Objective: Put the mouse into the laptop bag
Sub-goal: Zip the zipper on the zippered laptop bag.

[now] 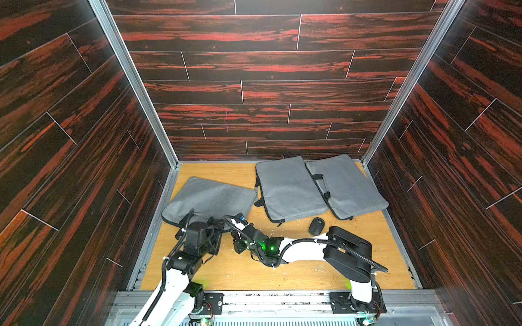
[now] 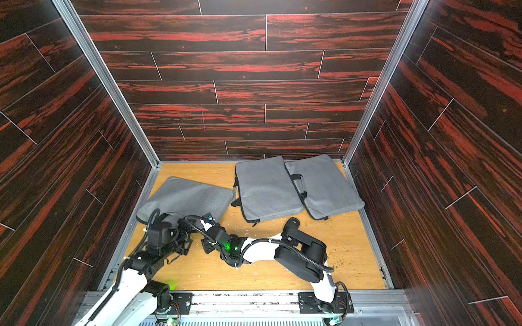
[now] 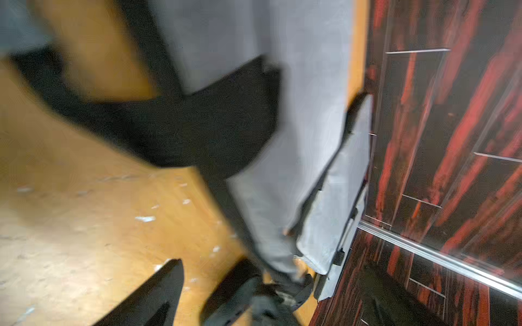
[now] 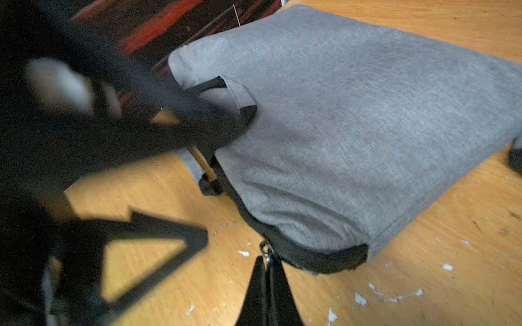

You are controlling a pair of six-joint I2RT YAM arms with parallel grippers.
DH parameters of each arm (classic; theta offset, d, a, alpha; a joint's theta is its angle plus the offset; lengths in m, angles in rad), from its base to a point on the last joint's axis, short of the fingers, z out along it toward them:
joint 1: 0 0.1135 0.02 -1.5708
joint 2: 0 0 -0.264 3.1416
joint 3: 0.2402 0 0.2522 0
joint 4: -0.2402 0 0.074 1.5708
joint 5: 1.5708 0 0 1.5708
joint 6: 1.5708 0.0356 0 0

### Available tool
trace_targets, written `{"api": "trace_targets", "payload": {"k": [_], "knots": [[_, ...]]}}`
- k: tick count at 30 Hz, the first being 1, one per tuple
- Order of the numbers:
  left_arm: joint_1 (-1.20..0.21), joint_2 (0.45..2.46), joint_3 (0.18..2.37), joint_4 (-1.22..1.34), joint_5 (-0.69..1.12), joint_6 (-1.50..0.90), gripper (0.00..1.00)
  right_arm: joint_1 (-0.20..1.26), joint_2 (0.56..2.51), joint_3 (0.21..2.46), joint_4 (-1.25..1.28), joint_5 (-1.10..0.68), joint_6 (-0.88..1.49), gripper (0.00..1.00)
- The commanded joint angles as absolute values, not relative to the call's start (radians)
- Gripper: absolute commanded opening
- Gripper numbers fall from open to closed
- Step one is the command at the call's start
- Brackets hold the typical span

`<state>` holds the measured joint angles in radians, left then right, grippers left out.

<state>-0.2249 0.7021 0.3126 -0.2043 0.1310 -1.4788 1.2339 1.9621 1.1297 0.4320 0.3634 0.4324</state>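
In both top views three grey bags lie on a wooden desk [image 1: 282, 276] inside a dark-panelled booth. The laptop bag [image 1: 209, 199] nearest the arms is the one being worked on, and two other bags [image 1: 288, 187] sit further back. In a top view the mouse [image 1: 316, 225] lies on bare wood, apart from every bag. It is just beyond the right arm [image 2: 299, 248], whose elbow covers it in a top view. The left tool [image 1: 216, 230] hangs at the bag's near edge, with the right arm reaching in beside it. The left wrist view is badly blurred: grey fabric, and a broad black shape that may be a strap. The left tool's jaws stand wide apart, gripping nothing. In the right wrist view the right tool [image 4: 267, 265] is pinched closed on the zip pull [image 4: 265, 249] at the bag's corner. The blurred, open left tool hovers beside the handle [image 4: 214, 84]. The step in hand looks like unzipping. The next move probably calls for drawing the pull along the edge while the bag is steadied, then fetching the mouse. How far the zip is open is hard to make out.
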Motion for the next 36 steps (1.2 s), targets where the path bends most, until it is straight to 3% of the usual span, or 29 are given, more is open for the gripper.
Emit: {"api": "trace_targets", "payload": {"k": [1, 3, 7, 10, 14, 17, 25, 36], "knots": [[-0.227, 0.741, 0.258, -0.096, 0.149, -1.540, 1.00, 1.237, 1.966, 1.185, 0.531, 0.321, 0.420, 0.00], [-0.227, 0.783, 0.263, -0.059, 0.146, -1.536, 0.99, 1.249, 1.964, 1.182, 0.541, 0.314, 0.399, 0.00], [-0.227, 0.901, 0.284, 0.045, 0.172, -1.520, 0.85, 1.267, 1.956, 1.154, 0.596, 0.297, 0.361, 0.00], [-0.227, 0.989, 0.319, 0.080, 0.192, -1.493, 0.62, 1.267, 1.955, 1.134, 0.624, 0.285, 0.354, 0.00], [-0.227, 1.061, 0.376, 0.039, 0.200, -1.432, 0.21, 1.268, 1.954, 1.116, 0.621, 0.292, 0.355, 0.00], [-0.227, 1.076, 0.402, -0.005, 0.191, -1.394, 0.00, 1.267, 1.938, 1.069, 0.633, 0.295, 0.364, 0.00], [-0.227, 1.013, 0.413, -0.068, 0.162, -1.361, 0.00, 1.233, 1.896, 0.891, 0.717, 0.281, 0.421, 0.00], [-0.227, 0.858, 0.378, -0.108, 0.182, -1.356, 0.00, 1.044, 1.950, 0.792, 0.774, 0.176, 0.581, 0.00]]}}
